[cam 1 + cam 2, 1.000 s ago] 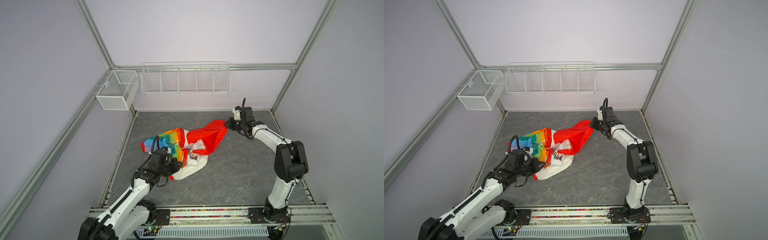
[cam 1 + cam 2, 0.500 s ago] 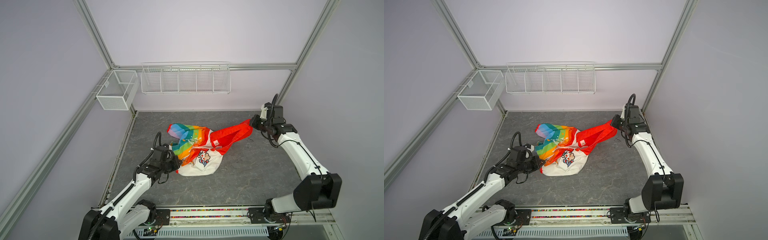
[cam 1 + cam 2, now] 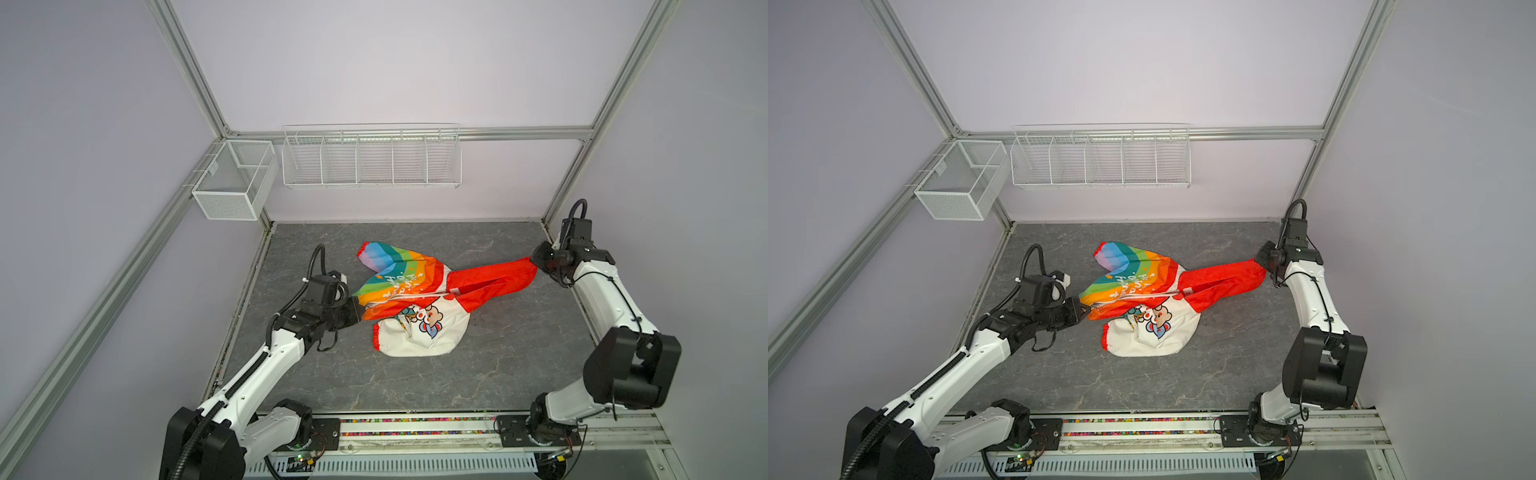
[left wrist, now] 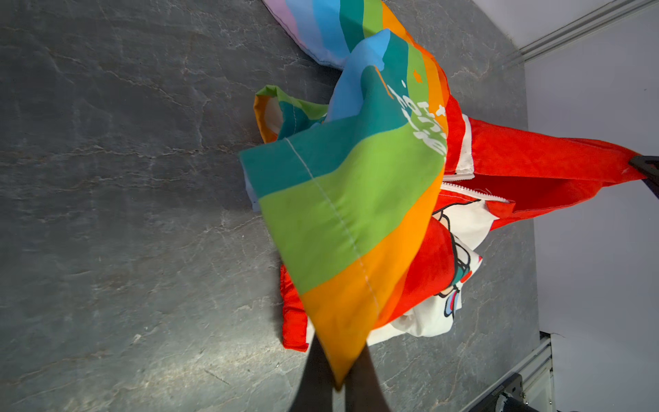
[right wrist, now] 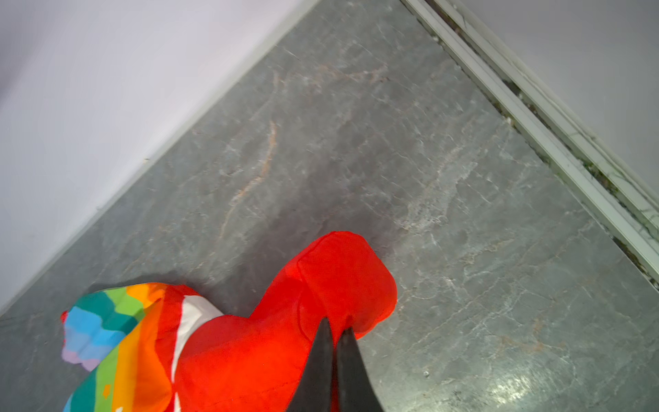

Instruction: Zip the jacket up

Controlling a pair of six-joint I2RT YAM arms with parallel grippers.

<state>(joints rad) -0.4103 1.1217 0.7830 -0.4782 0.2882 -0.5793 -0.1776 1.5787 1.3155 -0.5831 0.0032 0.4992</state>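
Grey desk (image 3: 415,382) under jacket (image 3: 409,286), stretched between left fingers (image 4: 313,378) pinching rainbow hem (image 3: 365,300) and right fingers (image 5: 317,374) pinching red hood (image 3: 494,278); harder pull may slip thin fabric free, leaving zipper (image 4: 463,188) crooked.

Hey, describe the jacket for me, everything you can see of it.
The jacket is small, thin, crumpled fabric: one rainbow-striped half with white lettering, one white half with a cartoon animal, red cuffs and a red hood. A white zipper runs between the halves; how far it is closed is unclear. It lies on the grey tabletop, stretched sideways: the left gripper is shut on its rainbow corner, the right gripper shut on the hood.
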